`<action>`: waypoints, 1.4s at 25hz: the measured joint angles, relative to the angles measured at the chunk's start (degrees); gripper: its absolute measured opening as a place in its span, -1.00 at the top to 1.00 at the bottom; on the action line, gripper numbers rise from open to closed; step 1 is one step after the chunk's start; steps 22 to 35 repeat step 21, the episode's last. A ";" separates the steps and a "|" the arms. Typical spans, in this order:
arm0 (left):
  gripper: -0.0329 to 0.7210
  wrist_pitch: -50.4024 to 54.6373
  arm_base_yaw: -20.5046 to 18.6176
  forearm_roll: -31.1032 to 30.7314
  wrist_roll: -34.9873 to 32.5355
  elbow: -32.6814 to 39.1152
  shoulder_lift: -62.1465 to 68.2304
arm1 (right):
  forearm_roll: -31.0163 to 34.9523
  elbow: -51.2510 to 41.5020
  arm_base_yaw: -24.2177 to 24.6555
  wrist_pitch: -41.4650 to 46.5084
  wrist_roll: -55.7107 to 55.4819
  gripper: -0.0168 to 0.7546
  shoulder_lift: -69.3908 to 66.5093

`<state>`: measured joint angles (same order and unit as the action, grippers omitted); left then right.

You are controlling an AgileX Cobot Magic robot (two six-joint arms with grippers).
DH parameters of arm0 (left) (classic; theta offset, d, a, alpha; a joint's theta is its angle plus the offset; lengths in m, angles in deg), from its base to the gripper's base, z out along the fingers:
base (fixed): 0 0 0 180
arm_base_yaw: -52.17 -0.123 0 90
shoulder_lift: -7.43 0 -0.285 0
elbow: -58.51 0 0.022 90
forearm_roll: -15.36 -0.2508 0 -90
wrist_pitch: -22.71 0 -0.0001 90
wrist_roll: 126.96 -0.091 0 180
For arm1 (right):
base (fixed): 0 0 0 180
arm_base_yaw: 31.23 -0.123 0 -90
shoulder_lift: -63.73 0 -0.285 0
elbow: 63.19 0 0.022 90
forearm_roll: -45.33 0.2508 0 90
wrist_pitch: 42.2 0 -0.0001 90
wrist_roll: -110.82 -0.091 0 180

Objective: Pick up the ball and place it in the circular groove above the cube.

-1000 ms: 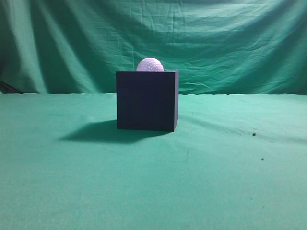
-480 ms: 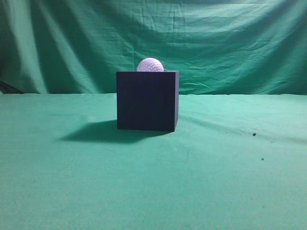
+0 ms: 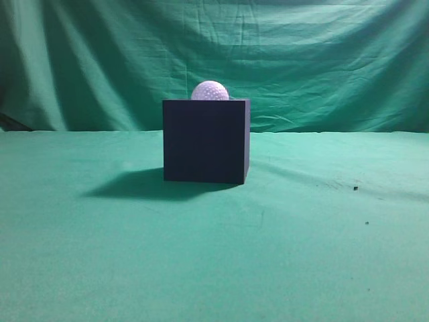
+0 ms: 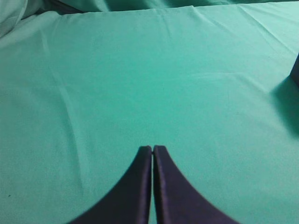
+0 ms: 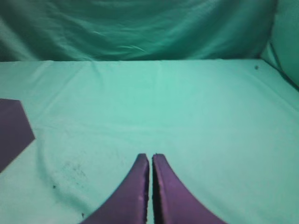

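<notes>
A white dimpled ball (image 3: 209,90) rests on top of a dark cube (image 3: 205,141) that stands on the green cloth in the middle of the exterior view. Only the ball's upper half shows above the cube's top edge. Neither gripper shows in the exterior view. My left gripper (image 4: 153,148) is shut and empty over bare cloth; a corner of the cube (image 4: 295,71) shows at the right edge of its view. My right gripper (image 5: 150,157) is shut and empty over bare cloth; part of the cube (image 5: 11,130) shows at the left edge of its view.
Green cloth (image 3: 301,255) covers the table and hangs as a backdrop (image 3: 322,60) behind it. The cube casts a shadow (image 3: 127,186) to its left. A few small dark specks (image 3: 354,188) lie on the cloth at the right.
</notes>
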<state>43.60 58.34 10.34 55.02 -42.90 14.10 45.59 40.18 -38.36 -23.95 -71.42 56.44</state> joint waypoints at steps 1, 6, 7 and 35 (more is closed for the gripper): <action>0.91 0.00 0.00 0.00 0.00 0.00 0.00 | 0.43 -1.15 1.08 -0.36 0.00 0.96 0.03; 0.91 0.00 0.00 0.00 0.00 0.00 0.00 | 0.93 -2.12 2.36 1.56 0.09 0.96 0.03; 0.91 0.00 0.00 0.00 0.00 0.00 0.00 | 0.93 -2.12 2.36 2.23 0.09 0.96 0.03; 0.91 0.00 0.00 0.00 0.00 0.00 0.00 | 0.93 -2.12 2.48 3.04 0.24 0.83 0.03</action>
